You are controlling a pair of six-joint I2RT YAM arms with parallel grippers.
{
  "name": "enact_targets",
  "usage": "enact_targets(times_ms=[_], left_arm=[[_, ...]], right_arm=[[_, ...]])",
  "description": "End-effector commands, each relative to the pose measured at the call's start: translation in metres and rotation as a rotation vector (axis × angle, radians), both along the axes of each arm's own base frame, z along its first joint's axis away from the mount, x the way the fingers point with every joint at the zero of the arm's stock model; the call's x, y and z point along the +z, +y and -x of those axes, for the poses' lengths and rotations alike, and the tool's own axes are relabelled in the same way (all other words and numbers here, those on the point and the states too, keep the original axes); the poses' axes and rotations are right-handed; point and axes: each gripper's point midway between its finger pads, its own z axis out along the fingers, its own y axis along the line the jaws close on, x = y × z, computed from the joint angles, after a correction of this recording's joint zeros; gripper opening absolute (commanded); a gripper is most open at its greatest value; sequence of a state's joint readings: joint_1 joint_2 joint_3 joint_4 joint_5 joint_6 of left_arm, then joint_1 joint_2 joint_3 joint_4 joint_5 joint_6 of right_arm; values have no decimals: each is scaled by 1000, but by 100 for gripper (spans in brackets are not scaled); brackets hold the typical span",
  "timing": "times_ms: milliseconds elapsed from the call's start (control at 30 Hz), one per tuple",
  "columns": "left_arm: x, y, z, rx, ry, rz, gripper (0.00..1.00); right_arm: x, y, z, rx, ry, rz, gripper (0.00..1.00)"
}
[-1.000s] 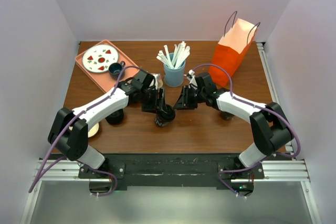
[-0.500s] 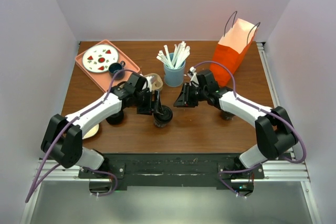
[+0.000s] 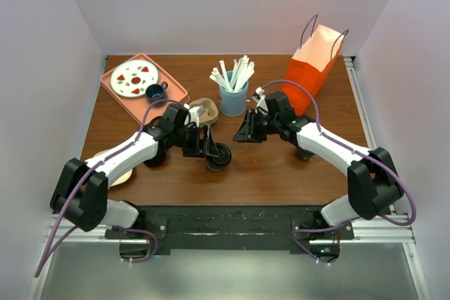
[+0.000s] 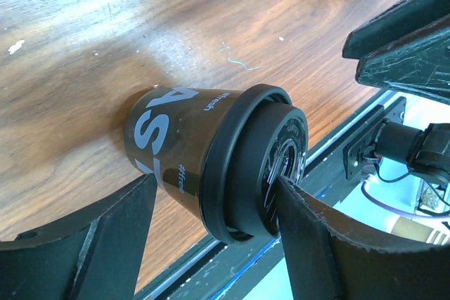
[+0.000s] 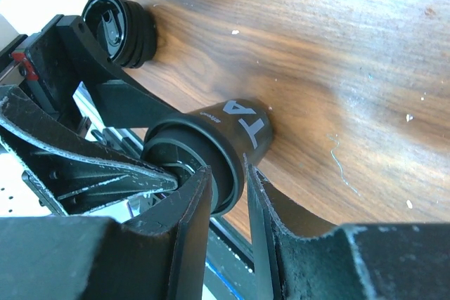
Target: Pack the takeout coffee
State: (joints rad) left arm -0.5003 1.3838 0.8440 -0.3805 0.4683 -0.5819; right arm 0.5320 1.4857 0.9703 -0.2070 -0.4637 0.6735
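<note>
A black takeout coffee cup (image 3: 219, 157) with a black lid stands upright on the wooden table. In the left wrist view the cup (image 4: 184, 147) and its lid (image 4: 256, 166) sit between the spread fingers of my left gripper (image 4: 214, 182), which is open around it; the right finger is at the lid's top. My right gripper (image 3: 243, 133) hovers just right of the cup, fingers nearly together with nothing between them. In the right wrist view the cup (image 5: 225, 138) lies beyond my right gripper (image 5: 228, 173). An orange paper bag (image 3: 309, 68) stands at the back right.
A blue cup of white stirrers (image 3: 233, 96) stands behind the grippers. A pink tray (image 3: 176, 90) with a plate and a small cup is at the back left. A beige holder (image 3: 204, 109) lies behind the left gripper. A stack of black lids stands under the left arm.
My left gripper has barely moved and its fingers are still around the cup. The right gripper has lifted slightly away. The cup has stayed in place.
</note>
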Motion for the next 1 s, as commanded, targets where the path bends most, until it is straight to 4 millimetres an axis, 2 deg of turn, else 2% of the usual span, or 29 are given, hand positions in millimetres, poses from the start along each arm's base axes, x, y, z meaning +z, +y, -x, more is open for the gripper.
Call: enact_targets(times_ms=[0,267,400,667,967], left_arm=[[12,-2,-4,-30,-71,54,75],[16,6,-11,-20,-78,94,81],[26,0,-7,-50,-99,155,84],[14,5,0,-49,-75,132,81],[-1,5,1,-46,-51,126,75]], right_arm=[[18,-1,6,6,-30,-25,32],[20,-5,9,-2,-31,-7,32],[21,-7,10,-6,-32,3,32],[19,-10,11,-12,-25,12,32],[22,-3,18,24,-20,-39,32]])
